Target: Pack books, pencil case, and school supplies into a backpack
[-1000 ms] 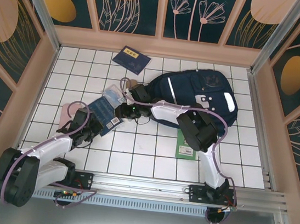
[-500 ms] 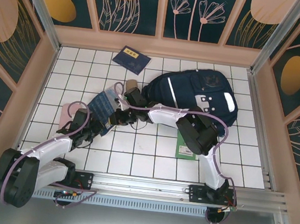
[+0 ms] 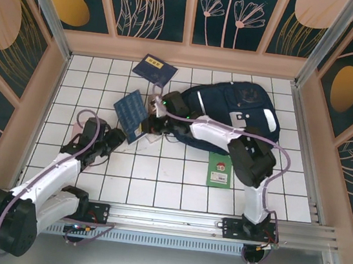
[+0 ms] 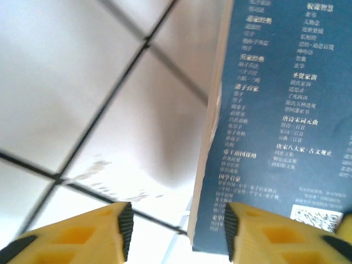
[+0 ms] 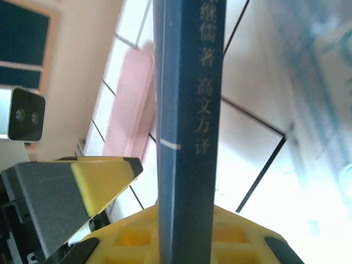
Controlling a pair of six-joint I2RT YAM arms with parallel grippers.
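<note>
A navy blue book [image 3: 129, 111] is tilted up on edge left of the navy backpack [image 3: 244, 111]. My right gripper [image 3: 147, 120] is shut on it, and the spine [image 5: 187, 110] runs up from between its jaws [image 5: 165, 206]. My left gripper [image 3: 114, 138] stands open just below the book's lower corner. That book's printed back cover [image 4: 275, 110] rises past the left gripper's right finger, and the gap between the fingers [image 4: 176, 231] is wide. A pink pencil case [image 5: 129, 104] lies flat on the tiles beyond the book.
A second navy book with a yellow label [image 3: 154, 70] lies near the back wall. A small green booklet [image 3: 220, 171] lies in front of the backpack. Wooden walls [image 3: 53, 77] close in the white tiled floor [image 3: 157, 181] on three sides.
My left gripper has opened and let go of the book's lower end. My right gripper, still shut on the book, has raised it onto its edge and shifted it toward the back.
</note>
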